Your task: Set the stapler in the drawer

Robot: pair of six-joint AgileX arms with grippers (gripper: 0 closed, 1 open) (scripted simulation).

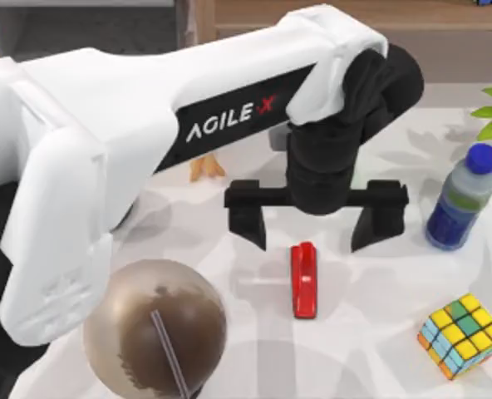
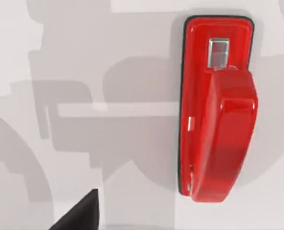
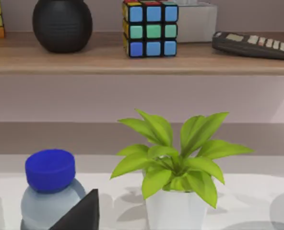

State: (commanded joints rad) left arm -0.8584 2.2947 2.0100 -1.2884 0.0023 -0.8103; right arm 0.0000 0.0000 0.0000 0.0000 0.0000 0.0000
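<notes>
I have my left gripper [image 1: 317, 224] hanging with its fingers spread wide and nothing between them. The stapler [image 1: 304, 279] lies flat on the table [image 1: 371, 291] just below and between the fingertips, untouched. I judge the task barely begun: the grasp, the lift and the carry to the drawer are all left. My right arm is parked facing a shelf [image 3: 142, 60].
</notes>
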